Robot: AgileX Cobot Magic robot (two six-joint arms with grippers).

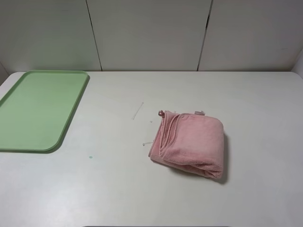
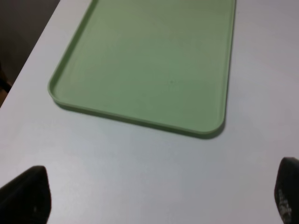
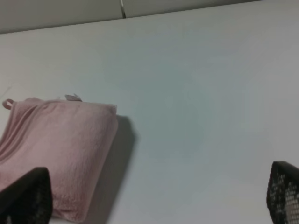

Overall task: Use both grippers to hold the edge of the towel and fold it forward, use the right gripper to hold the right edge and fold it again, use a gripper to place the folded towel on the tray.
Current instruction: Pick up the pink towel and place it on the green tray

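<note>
You see the towel point(image 1: 191, 142) of pink fluffy terry cloth, matt and soft-looking. The tray point(image 1: 38, 109) looks like smooth light green plastic with a faint sheen. The table point(image 1: 118, 189) is white, smooth and matt. On the right gripper point(image 3: 154, 205), one black pad point(image 3: 284, 196) shows a fine dotted grain.

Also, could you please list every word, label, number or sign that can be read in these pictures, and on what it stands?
No text can be read in any view.
The small tag on the towel: too small to read.
Pale marks on one finger of the left gripper: too blurred to read.
On the tray: no writing shows.
</note>
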